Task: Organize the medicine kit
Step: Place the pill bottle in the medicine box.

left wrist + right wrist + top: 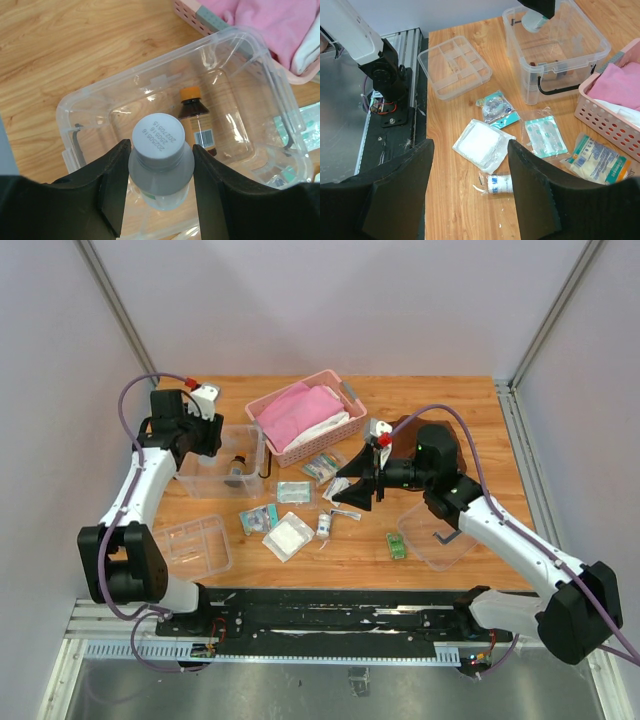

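Two bottles (161,150), one box (200,483), one tray (195,545), one lid (440,542), one basket (318,445)

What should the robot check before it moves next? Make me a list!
1. Left gripper grips the grey-capped bottle firmly: ok.
2. Bottle hangs over the clear box: ok.
3. Free floor in the box beside the brown bottle: ok.
4. Right gripper open and holding nothing: ok.
5. Right gripper clear of the box: ok.
6. Height of the bottle above the box floor: cannot tell.
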`<state>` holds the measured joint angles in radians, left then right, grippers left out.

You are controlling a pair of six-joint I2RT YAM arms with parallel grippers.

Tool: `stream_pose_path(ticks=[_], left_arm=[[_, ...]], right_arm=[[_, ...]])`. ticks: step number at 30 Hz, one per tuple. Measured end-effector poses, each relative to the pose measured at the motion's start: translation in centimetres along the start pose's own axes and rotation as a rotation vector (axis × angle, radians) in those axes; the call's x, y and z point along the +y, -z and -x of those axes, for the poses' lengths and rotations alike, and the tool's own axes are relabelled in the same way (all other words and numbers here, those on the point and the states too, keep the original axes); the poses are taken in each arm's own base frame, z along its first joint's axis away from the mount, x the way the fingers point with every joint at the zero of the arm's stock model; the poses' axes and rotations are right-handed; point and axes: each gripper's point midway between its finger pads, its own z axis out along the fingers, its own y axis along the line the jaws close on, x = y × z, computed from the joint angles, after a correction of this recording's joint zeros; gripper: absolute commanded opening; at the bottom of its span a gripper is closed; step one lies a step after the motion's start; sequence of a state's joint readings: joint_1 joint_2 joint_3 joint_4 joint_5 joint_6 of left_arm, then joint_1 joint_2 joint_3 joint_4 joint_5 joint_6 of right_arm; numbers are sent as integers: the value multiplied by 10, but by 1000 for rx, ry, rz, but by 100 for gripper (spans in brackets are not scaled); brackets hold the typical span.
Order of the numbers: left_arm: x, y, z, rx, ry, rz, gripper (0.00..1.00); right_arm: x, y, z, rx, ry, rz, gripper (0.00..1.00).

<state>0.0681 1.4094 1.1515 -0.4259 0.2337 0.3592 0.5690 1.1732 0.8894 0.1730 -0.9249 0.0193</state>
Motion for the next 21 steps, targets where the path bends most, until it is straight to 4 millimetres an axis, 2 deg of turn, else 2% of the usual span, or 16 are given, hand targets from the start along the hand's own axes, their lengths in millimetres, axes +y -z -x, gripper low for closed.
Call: stream_pose_path(ticks=[5, 21], left_arm=[[5, -11, -10, 48, -13, 6, 3], [1, -48, -60, 245, 19, -50, 4]], right_arm=[[1, -1, -3, 7, -9, 9, 62], [1, -1, -8, 21, -17, 13, 62]])
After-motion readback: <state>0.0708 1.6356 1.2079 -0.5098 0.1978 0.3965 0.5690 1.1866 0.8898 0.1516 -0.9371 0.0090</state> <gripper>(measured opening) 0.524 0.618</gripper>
